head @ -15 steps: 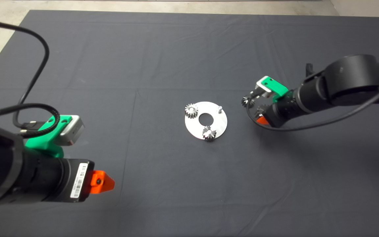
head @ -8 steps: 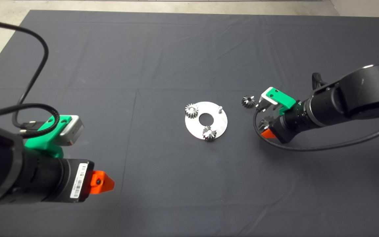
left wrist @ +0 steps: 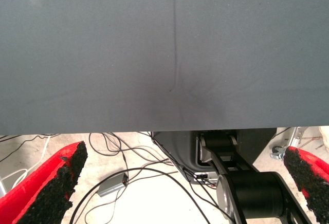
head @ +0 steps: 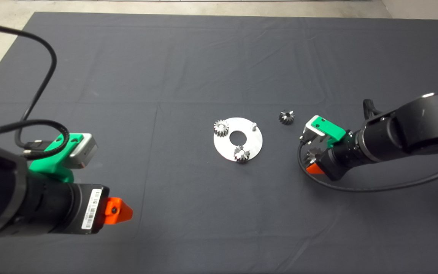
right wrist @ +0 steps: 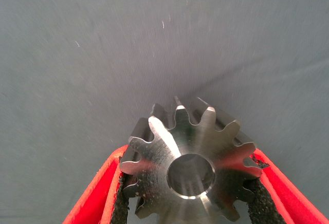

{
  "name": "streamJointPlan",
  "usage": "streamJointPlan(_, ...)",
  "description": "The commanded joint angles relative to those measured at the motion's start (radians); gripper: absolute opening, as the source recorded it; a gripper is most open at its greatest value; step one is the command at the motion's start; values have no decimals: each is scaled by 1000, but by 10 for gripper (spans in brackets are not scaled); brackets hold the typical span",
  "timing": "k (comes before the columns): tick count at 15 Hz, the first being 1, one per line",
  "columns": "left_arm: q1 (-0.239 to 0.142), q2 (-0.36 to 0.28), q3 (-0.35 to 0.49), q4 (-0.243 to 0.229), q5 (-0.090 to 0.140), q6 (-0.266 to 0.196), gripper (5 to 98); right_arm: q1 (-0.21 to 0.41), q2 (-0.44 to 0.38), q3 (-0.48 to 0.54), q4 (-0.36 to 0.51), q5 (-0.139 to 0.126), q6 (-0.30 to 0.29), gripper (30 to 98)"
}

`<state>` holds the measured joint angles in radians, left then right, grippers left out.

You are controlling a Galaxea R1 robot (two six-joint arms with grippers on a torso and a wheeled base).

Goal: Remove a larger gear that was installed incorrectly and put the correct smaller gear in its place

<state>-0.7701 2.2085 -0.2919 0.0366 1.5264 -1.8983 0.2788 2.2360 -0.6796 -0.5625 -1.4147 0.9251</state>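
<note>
1. The right gripper [head: 311,161] pinches a gear [right wrist: 191,162] right of the plate [head: 255,144].
2. A dark gear [head: 286,117] lies just beyond.
3. The plate carries two gears [head: 221,128] and a bare pin [head: 254,124].
4. The left gripper [left wrist: 180,183] waits spread at near left.

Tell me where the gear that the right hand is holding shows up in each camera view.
Head view: the held gear is at the right, in the right hand, well right of the round metal plate.
Left wrist view: not in it; the left hand waits, open, at the lower left.
Right wrist view: it sits clamped between the two red fingers, with its bore facing the camera.
Shared landmark: the dark mat.
</note>
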Motion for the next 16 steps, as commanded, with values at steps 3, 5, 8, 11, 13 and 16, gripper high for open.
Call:
streamJointPlan(3, -9, 3, 16, -14, 31, -2, 979, -6, -12, 9, -147, -1, 46, 481)
streamJointPlan(5, -9, 3, 16, -14, 31, -2, 979, -26, -12, -13, -172, -6, 49, 481)
streamJointPlan(8, -9, 3, 16, -14, 31, -2, 979, -27, -9, -23, -175, -6, 58, 481)
streamJointPlan(11, -9, 3, 16, -14, 31, -2, 979, -29, -5, -26, -175, -6, 67, 481)
streamJointPlan(13, -9, 3, 16, -14, 31, -2, 979, -35, -3, -40, -175, -6, 75, 481)
streamJointPlan(16, -9, 3, 16, -14, 31, -2, 979, -64, -8, -52, -211, -5, 83, 480)
